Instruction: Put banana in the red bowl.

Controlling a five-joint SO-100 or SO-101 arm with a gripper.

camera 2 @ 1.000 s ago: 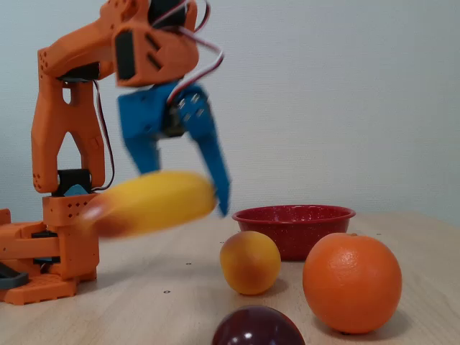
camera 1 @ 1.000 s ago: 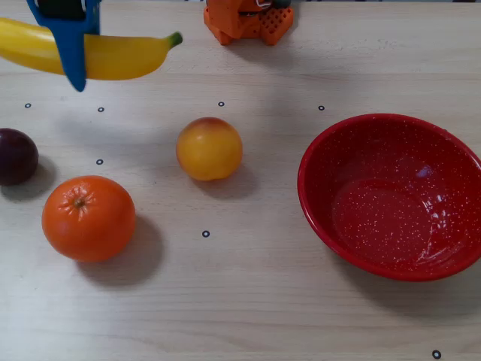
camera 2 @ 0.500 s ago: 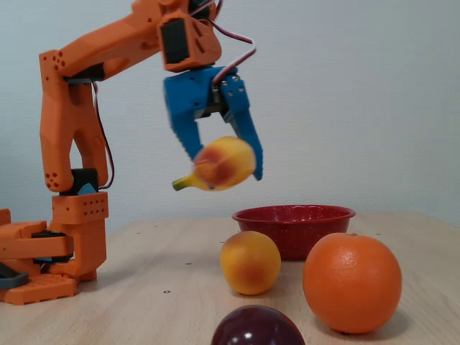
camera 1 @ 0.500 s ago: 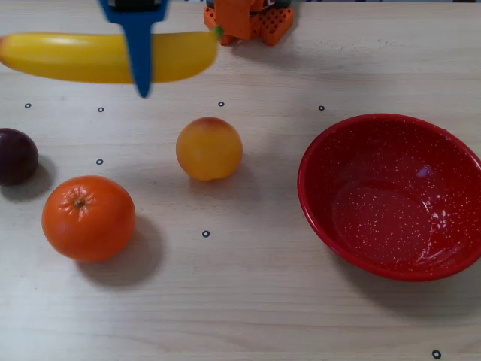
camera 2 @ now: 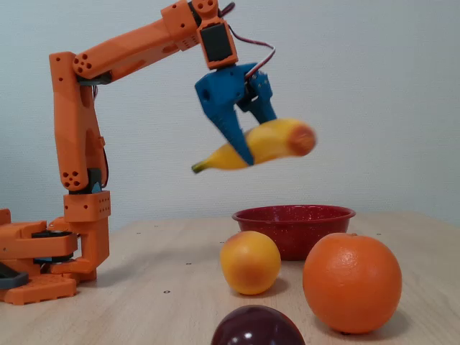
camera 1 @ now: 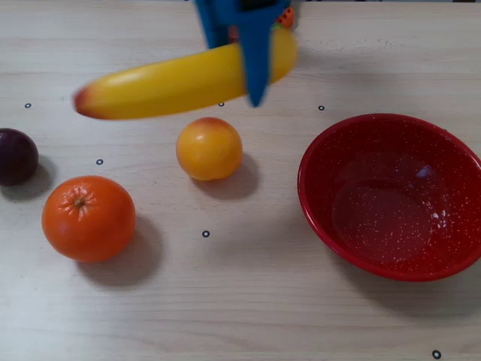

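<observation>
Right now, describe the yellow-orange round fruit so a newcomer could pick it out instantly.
In the overhead view, start at the red bowl on the right and look left across bare table. The first fruit you meet is the yellow-orange fruit, below the banana held in the gripper. It is smaller and paler than the orange, with a reddish blush.

1. We see the orange arm (camera 2: pixel 79 136) reach up and rightward, its blue pincer (camera 2: pixel 246 147) clamped on the banana (camera 2: pixel 267 141), high above the desk (camera 2: pixel 144 287).
2. Below stands the red bowl (camera 2: pixel 293 228).
3. In front of it we see a yellow fruit (camera 2: pixel 250 261), an orange (camera 2: pixel 351 282) and a dark plum (camera 2: pixel 257 327).
</observation>
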